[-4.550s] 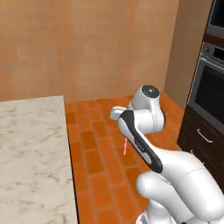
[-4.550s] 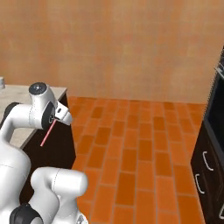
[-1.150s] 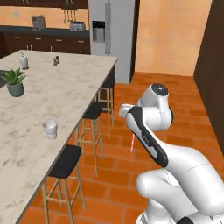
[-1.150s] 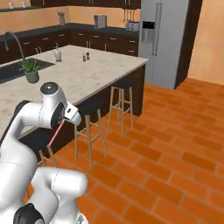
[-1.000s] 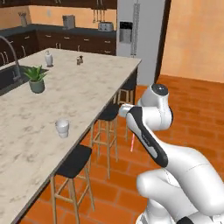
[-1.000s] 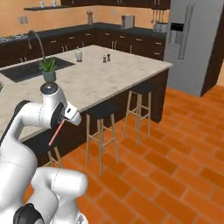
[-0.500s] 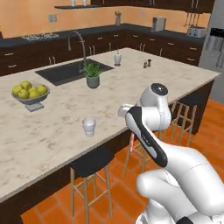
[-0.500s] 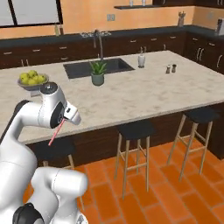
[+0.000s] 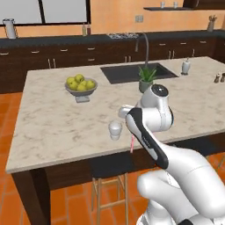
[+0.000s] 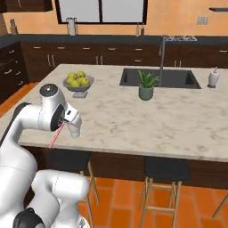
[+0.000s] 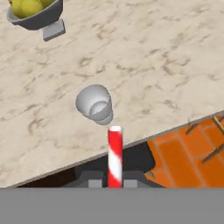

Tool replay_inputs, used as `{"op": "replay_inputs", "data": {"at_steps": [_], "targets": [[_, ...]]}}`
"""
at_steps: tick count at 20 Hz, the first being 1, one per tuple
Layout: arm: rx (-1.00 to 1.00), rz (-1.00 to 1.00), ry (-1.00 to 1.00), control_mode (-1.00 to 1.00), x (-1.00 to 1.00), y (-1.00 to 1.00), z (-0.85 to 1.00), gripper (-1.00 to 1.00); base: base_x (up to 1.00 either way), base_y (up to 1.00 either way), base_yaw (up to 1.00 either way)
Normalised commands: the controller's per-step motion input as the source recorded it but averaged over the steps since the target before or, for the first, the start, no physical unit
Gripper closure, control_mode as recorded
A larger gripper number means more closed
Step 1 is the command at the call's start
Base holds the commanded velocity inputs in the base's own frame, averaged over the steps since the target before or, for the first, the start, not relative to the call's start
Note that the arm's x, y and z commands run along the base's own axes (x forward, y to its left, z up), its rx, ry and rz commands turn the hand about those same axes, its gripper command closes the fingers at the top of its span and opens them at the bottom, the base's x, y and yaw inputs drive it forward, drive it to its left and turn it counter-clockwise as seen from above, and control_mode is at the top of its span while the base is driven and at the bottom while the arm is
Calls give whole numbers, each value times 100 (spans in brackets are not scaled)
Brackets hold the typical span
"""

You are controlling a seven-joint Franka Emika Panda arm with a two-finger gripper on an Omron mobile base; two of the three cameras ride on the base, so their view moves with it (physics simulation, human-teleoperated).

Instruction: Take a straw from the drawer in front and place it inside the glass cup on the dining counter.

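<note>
Gripper clamped on straw, fingers narrow, straw rising between them in hand view. In left base view, straw hangs below hand, just off counter edge. Glass cup upright on counter near front edge, empty, close beside straw tip but apart. Fruit bowl further back; potted plant by sink. Stool under counter edge.

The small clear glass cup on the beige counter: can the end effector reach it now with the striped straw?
Probably yes. The small clear glass cup stands open and upright near the beige marble counter's edge, nothing between it and the red-and-white striped straw.
</note>
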Motion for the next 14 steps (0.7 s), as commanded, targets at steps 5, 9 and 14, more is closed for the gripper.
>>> {"op": "replay_inputs", "data": {"at_steps": [5,9,14], "targets": [[0,0,0,100,0,0,0,100,100,-39,44],[0,6,0,-100,21,-4,4,100,75,-19,20],[0,36,-16,-100,27,-30,27,100,0,0,0]]}}
